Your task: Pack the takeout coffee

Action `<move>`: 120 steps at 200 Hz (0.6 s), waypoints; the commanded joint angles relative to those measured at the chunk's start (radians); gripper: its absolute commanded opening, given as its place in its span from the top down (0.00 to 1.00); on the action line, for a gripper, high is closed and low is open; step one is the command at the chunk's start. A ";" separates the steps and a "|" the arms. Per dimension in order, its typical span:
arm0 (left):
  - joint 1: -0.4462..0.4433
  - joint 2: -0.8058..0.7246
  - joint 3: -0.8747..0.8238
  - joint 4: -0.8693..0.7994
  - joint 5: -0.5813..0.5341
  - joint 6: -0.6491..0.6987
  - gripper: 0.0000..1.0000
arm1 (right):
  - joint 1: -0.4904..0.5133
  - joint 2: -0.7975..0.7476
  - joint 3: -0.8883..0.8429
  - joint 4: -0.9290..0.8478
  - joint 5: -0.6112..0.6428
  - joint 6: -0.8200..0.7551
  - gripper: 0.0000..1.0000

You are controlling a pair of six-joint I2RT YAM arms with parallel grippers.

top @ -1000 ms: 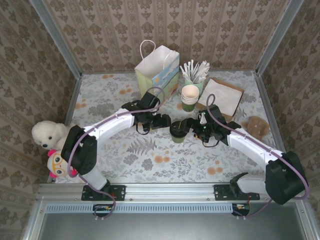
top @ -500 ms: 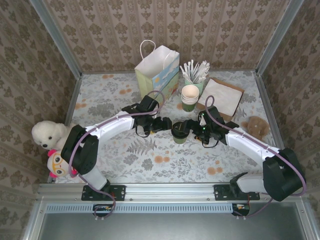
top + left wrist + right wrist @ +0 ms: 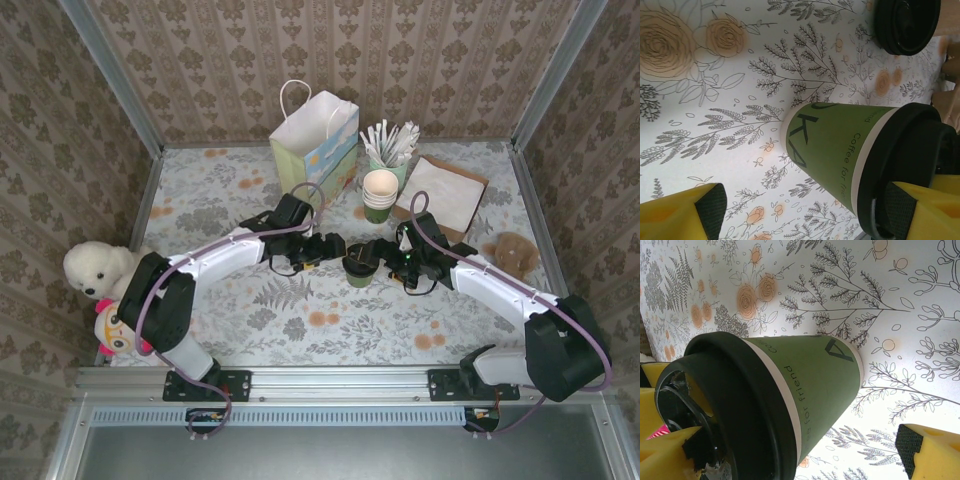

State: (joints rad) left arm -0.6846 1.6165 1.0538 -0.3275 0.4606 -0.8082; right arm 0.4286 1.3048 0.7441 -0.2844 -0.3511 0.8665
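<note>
The takeout coffee stands upright near the middle of the flowered table, on the near side of the paper bag and the stack of lidless cups. The left gripper flanks it from the left and the right gripper from the right. Both have their jaws spread wide, and neither is clamped on it.

Light was soft, even and bright, with faint shadows on the table. The overhead view was sharp; the wrist views blurred nearby yellow tool fingers.
</note>
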 commanded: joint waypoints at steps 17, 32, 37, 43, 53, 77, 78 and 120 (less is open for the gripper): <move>0.007 0.006 -0.047 0.057 0.056 -0.042 0.16 | 0.006 0.025 -0.027 -0.029 0.016 0.007 0.02; 0.008 0.011 -0.060 0.059 0.047 -0.049 0.16 | 0.006 0.025 -0.029 -0.029 0.016 0.009 0.02; 0.007 0.011 -0.065 0.058 0.044 -0.048 0.16 | 0.006 0.025 -0.031 -0.029 0.017 0.009 0.02; 0.008 0.013 -0.069 0.057 0.041 -0.046 0.16 | 0.006 0.025 -0.031 -0.029 0.018 0.009 0.02; 0.007 0.018 -0.074 0.051 0.035 -0.044 0.16 | 0.006 0.027 -0.031 -0.030 0.019 0.006 0.02; 0.007 0.029 -0.074 0.038 0.030 -0.037 0.16 | 0.006 0.029 -0.029 -0.030 0.017 0.006 0.02; 0.007 0.030 -0.073 0.038 0.030 -0.037 0.16 | 0.006 0.028 -0.029 -0.030 0.017 0.006 0.02; 0.012 -0.032 0.051 -0.069 -0.003 0.027 0.15 | 0.006 0.020 -0.016 -0.031 0.012 0.002 0.02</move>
State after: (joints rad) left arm -0.6788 1.6165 1.0180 -0.2855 0.4973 -0.8337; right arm 0.4286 1.3094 0.7441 -0.2768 -0.3511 0.8665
